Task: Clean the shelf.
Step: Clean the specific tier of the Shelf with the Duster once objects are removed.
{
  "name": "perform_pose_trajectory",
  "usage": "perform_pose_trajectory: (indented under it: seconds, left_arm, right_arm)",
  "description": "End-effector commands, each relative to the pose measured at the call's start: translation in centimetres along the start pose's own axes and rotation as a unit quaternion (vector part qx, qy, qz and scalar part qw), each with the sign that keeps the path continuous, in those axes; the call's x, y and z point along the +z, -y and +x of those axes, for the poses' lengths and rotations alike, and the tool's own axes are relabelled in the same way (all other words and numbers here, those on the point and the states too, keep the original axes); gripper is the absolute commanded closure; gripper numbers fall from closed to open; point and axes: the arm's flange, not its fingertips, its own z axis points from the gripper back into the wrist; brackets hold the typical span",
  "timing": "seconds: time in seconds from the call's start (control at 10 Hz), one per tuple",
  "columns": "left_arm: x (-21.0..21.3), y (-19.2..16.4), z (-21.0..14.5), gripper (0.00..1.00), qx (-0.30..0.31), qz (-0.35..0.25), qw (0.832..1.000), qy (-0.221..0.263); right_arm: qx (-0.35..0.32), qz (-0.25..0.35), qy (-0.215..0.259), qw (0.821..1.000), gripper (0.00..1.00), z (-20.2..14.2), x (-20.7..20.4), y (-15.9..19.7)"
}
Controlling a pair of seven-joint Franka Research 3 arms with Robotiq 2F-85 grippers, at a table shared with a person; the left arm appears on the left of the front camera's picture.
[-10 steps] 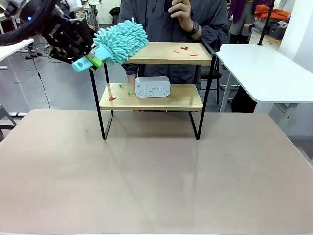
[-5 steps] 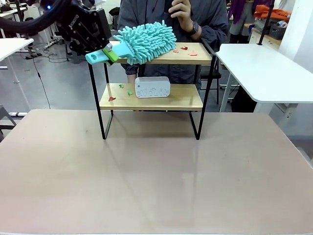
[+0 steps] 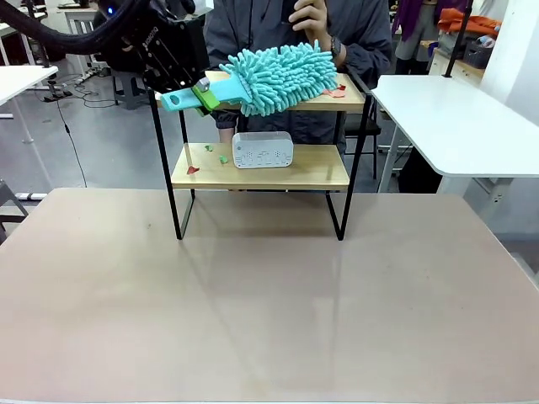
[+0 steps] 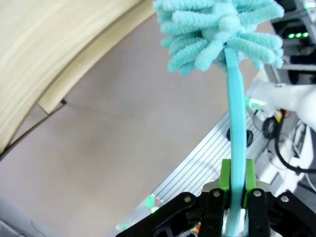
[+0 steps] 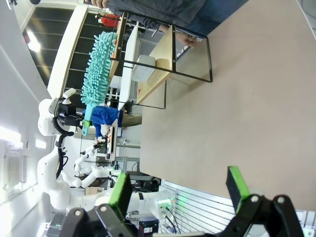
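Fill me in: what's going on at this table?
The left gripper holds a teal duster by its handle, with the fluffy head over the top board of the shelf, beside red scraps at the board's right end. More scraps and a white box sit on the lower board. The right gripper is open with nothing in it, above the table. A person stands behind the shelf.

Shaggy teal cloth duster (image 3: 278, 76), smooth plastic handle (image 4: 236, 113), in left pincer (image 3: 200, 94); beside it, shelf (image 3: 324, 171) of matt pale wood, black metal.
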Motion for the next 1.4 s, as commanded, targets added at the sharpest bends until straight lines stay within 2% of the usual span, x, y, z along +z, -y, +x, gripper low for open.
perform_pose_trajectory:
  seconds: [0.0,0.2,0.5,0.7,1.1,1.3]
  left_arm:
    - [1.0,-0.1,0.0,0.87,-0.035,-0.007,0.999,-0.040]
    - [1.3,-0.4,-1.0,0.87,-0.085,-0.014,0.990,-0.113]
    - [3.4,-1.0,-2.9,0.87,-0.158,-0.072,0.967,-0.184]
    - [4.0,-1.3,-3.0,0.87,-0.150,-0.073,0.973,-0.159]
    - [4.2,-2.2,-3.5,0.87,-0.148,-0.101,0.970,-0.163]
    - [7.2,-3.6,-7.0,0.87,-0.148,-0.141,0.971,-0.128]
  right_arm:
    - [0.013,0.011,0.007,1.000,0.00,0.1,-0.1,-0.1]
    - [0.013,0.011,0.007,1.000,0.00,0.1,-0.1,-0.1]
    - [0.013,0.011,0.007,1.000,0.00,0.1,-0.1,-0.1]
    - [0.013,0.011,0.007,1.000,0.00,0.1,-0.1,-0.1]
    - [0.013,0.011,0.007,1.000,0.00,0.1,-0.1,-0.1]
    - [0.013,0.011,0.007,1.000,0.00,0.1,-0.1,-0.1]
